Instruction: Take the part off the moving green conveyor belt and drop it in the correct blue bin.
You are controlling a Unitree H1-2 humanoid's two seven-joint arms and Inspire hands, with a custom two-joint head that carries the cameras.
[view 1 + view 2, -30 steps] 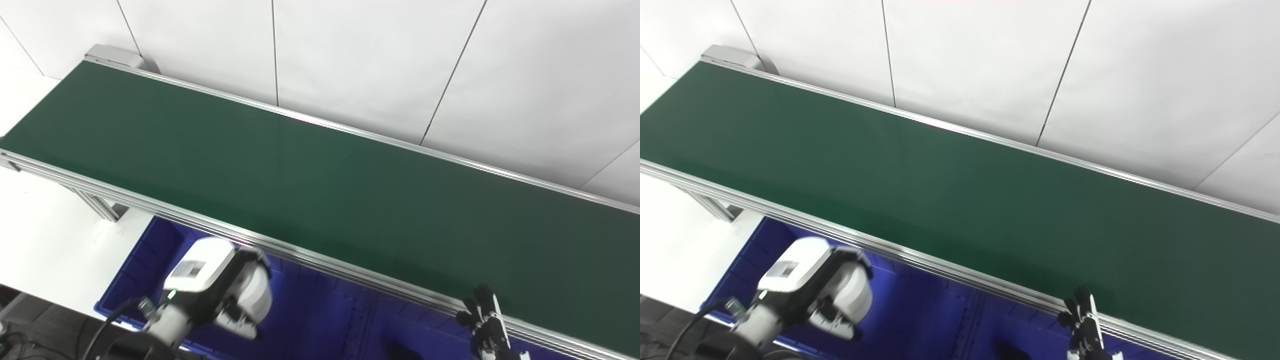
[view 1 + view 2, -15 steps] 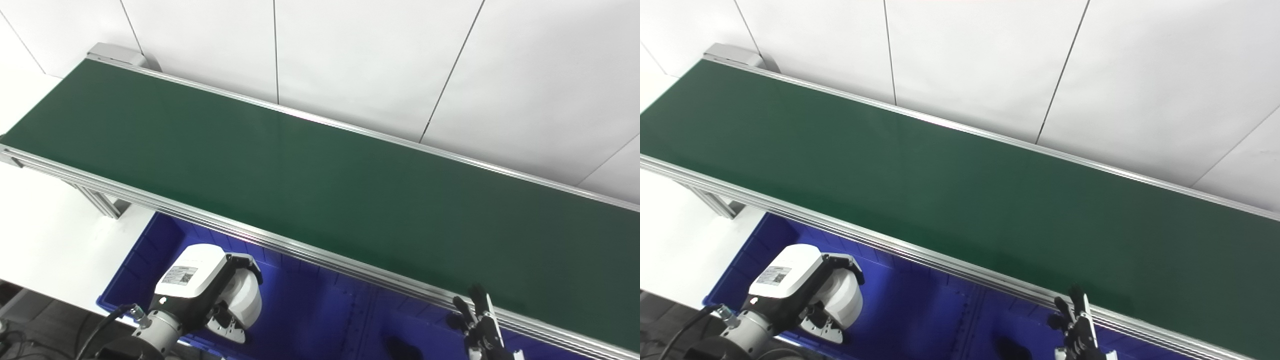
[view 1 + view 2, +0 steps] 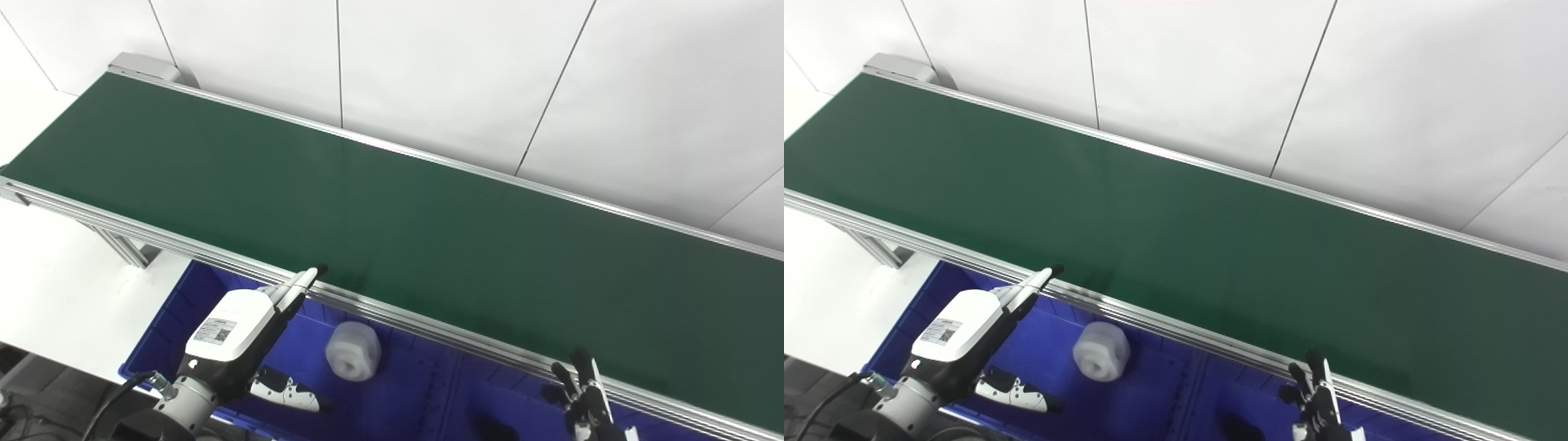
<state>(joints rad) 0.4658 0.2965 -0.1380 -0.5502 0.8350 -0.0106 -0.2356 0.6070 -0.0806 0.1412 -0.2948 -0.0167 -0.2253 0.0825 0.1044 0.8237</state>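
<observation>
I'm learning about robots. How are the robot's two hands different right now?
The left hand is mostly white and fully in view; the right hand looks dark and is cut off by the picture's bottom edge. The left hand is spread open beside the white part over the blue bin; the right hand's fingers just point up near the conveyor belt. Both hold nothing.

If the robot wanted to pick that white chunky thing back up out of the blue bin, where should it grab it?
Probably across its flat outer sides, coming from above. The white part looks like a chunky nut with a hole in its face; the picture is blurry. The left robot hand is open beside it, and the blue bin is open on top.
</observation>
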